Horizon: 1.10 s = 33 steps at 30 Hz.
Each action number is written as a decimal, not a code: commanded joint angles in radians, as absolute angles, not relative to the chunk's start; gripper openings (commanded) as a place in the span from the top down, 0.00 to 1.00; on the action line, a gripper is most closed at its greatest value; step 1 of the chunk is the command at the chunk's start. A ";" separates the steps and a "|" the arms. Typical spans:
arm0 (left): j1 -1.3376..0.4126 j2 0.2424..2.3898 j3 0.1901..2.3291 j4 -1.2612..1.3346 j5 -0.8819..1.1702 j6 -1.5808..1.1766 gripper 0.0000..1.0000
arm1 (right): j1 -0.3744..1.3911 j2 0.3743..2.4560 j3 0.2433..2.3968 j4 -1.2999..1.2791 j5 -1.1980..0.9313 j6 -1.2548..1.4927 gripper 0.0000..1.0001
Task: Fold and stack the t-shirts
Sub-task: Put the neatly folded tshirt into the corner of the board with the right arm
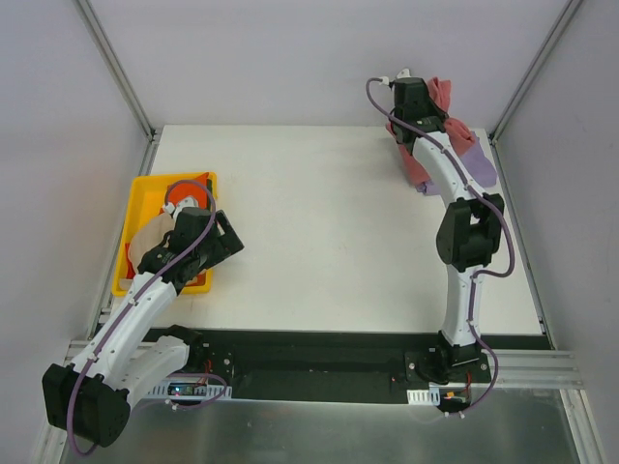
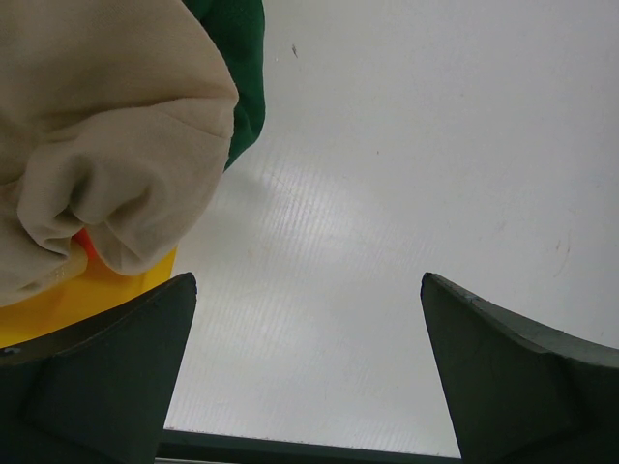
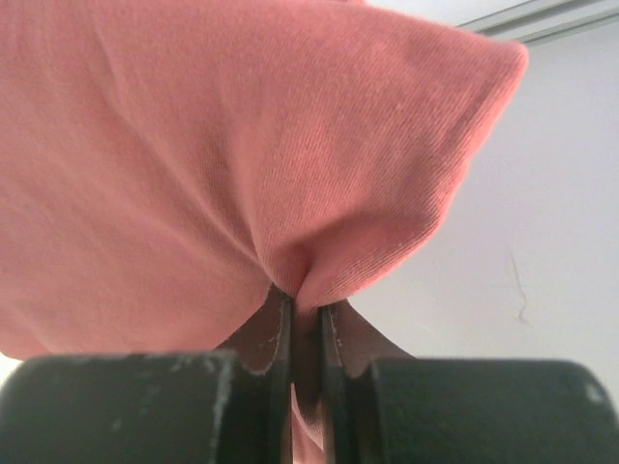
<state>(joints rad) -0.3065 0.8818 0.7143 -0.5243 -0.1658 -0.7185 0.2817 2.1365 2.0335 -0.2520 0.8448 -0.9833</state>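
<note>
At far right, right hand [image 3: 305, 309] pinches red t-shirt [image 3: 193, 145], apparently touching lavender t-shirt [image 1: 479, 166]; left hand [image 2: 308, 282] spread.

Matt knit red t-shirt [image 3: 193, 145]; bin [image 1: 145, 201] probably plastic.

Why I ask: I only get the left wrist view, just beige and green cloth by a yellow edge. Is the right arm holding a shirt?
Observer: Yes. The right end effector is shut on a fold of the dusty red shirt.
Operator: Whereabouts?
Observer: At the far right corner of the table, with the lavender shirt beside the red one.
Operator: And my yellow edge?
Observer: It belongs to a yellow bin at the table's left edge. The left end effector is open at the bin's right side.
</note>
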 commanded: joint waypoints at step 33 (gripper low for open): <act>-0.305 1.100 0.850 -0.541 -0.225 -0.722 0.01 | 0.026 2.310 2.352 -0.551 0.433 -0.726 1.00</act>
<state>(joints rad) -0.3065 1.0809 0.8055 -0.5323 -0.1936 -0.7185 0.0483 2.2974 2.3119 -0.5915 0.4957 -0.7609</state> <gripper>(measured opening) 0.990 0.086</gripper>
